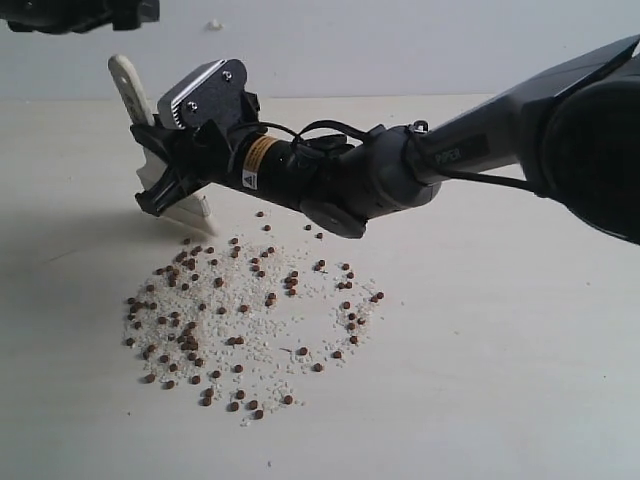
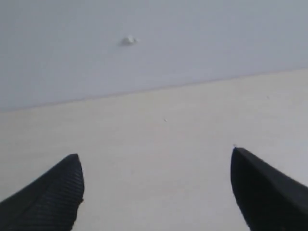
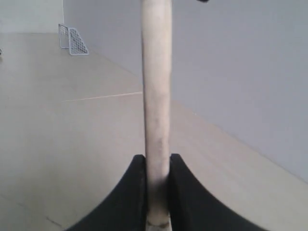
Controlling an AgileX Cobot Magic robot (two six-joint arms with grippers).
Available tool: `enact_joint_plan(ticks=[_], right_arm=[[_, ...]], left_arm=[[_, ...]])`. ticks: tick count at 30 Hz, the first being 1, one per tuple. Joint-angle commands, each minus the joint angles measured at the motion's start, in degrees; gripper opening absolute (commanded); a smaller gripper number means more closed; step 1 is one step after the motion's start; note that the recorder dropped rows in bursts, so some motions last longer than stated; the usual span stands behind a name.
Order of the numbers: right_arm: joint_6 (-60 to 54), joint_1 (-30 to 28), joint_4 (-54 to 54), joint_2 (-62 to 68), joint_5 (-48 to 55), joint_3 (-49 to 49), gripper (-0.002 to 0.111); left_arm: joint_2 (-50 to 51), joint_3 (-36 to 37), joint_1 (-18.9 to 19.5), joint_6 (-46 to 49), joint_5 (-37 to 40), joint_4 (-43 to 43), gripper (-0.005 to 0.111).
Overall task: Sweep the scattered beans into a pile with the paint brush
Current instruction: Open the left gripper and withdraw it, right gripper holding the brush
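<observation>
Reddish-brown beans (image 1: 235,320) lie scattered with white grains in a wide ring-like patch on the pale table (image 1: 480,380). My right gripper (image 1: 160,175) is shut on the paint brush (image 1: 130,85); its cream handle sticks up behind the gripper and its whitish bristles (image 1: 190,210) touch the table just beyond the far left edge of the beans. In the right wrist view the handle (image 3: 156,96) is clamped between both black fingers (image 3: 132,192). My left gripper (image 2: 156,161) is open above bare table, holding nothing. No compact pile shows.
The right arm (image 1: 450,150) stretches from the right across the far side of the beans. A dark part of the left arm (image 1: 70,12) hangs at the top left. A grey wall (image 1: 400,40) backs the table. A small white mesh object (image 3: 72,39) stands far off.
</observation>
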Motion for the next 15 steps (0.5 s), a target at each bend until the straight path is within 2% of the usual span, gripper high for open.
enact_joint_plan(ticks=[1,3,7,11,15], right_arm=[[-1.9,0.0,-2.7,-4.7,-0.4,-0.4,0.000],[-1.6,0.0,-3.5,-5.9,-1.0,-0.4,0.000],[0.9,0.0,-7.7,-9.1,-1.0,-0.2,0.000],[2.7,-1.0,-13.0,-13.7,0.2,1.4,0.000],[12.0,-3.5,-25.4,-17.3,0.2,3.2,0.000]], left_arm=[[-4.8,0.7,4.2,0.2,-1.8,1.3,0.064],[-6.3,2.1,5.1,0.2,-2.7,1.3,0.046],[-9.7,7.0,7.2,-0.2,-5.5,1.3,-0.001],[-15.7,17.7,8.3,-0.3,-15.4,1.3,0.000],[-23.1,32.7,8.3,0.1,-33.6,1.3,0.000]])
